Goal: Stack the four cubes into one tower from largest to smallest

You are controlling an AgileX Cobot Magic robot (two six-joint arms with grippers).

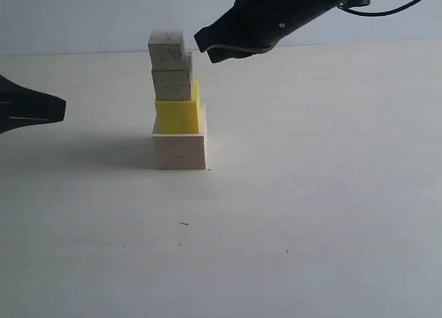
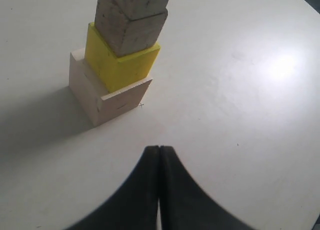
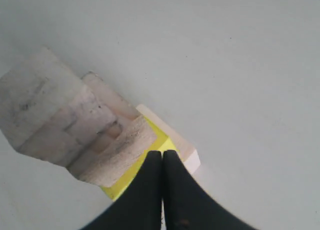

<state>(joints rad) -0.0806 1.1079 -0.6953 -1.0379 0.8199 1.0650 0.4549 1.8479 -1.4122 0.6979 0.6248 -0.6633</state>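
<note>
The right gripper (image 3: 162,159) had its two fingers pressed flat together with nothing between them. It hung in the air level with the top of the tower, just beside the topmost cube and not touching it, on the side toward the table's right edge. The left gripper (image 2: 159,154) was likewise closed and empty, held over the table (image 1: 331,207) and well apart from the tower, toward the left edge.

The tower (image 1: 177,104) stood left of the middle of the table, in front of its far edge, with bare surface all round it. All four cubes were in it. The largest pale wood cube (image 1: 179,152) sat on the table. The yellow cube (image 1: 177,117) rested on that, the third cube (image 1: 173,85) of grainy pale wood on the yellow, and the smallest cube (image 1: 166,50) on top. No cube lay loose on the table.

The order ran from largest to smallest, so the stacking looked done. The column was not square, though: the two small cubes sat shifted toward the left edge, the smallest reaching a little past the one under it, and the wrist views showed them turned slightly against the yellow cube. It stood upright all the same. What seemed left was for the right arm to draw clear without brushing the top cube, the likeliest one to be knocked off.
</note>
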